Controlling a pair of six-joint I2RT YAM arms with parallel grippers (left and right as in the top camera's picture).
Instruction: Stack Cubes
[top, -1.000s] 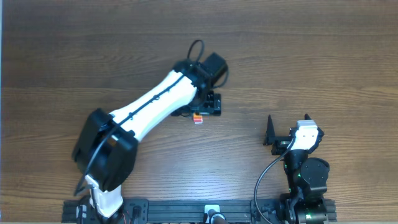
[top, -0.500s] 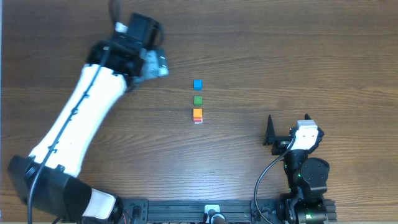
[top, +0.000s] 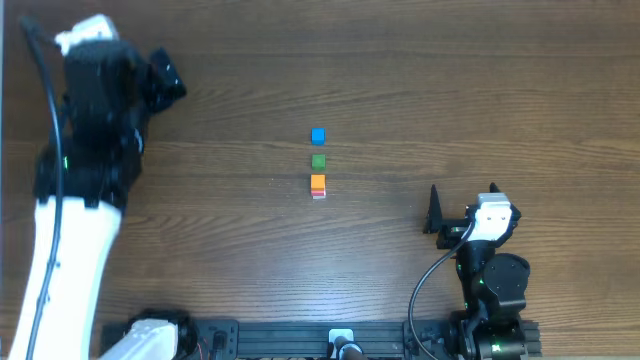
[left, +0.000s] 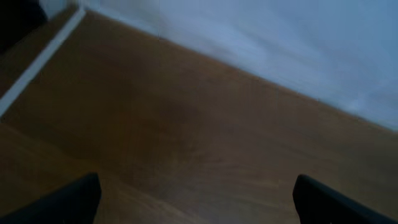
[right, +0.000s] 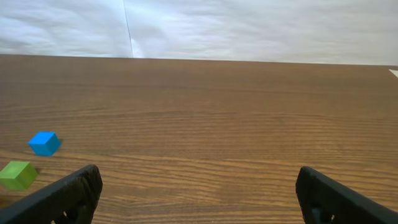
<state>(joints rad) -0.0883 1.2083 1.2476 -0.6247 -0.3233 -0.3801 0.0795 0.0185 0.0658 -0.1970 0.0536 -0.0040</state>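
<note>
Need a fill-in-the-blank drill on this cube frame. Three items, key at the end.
1. In the top view, the cube between the blue cube and the orange cube is ___.
2. The wrist view that takes in the blue cube is the ___ one.
3. The right gripper holds nothing; its jaws stand ___.
Missing words: green; right; open.

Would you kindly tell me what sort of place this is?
Probably a robotics lab bench: left arm and right arm on a black rail, a wooden tabletop with a blue cube, green cube and orange cube, white backdrop.
</note>
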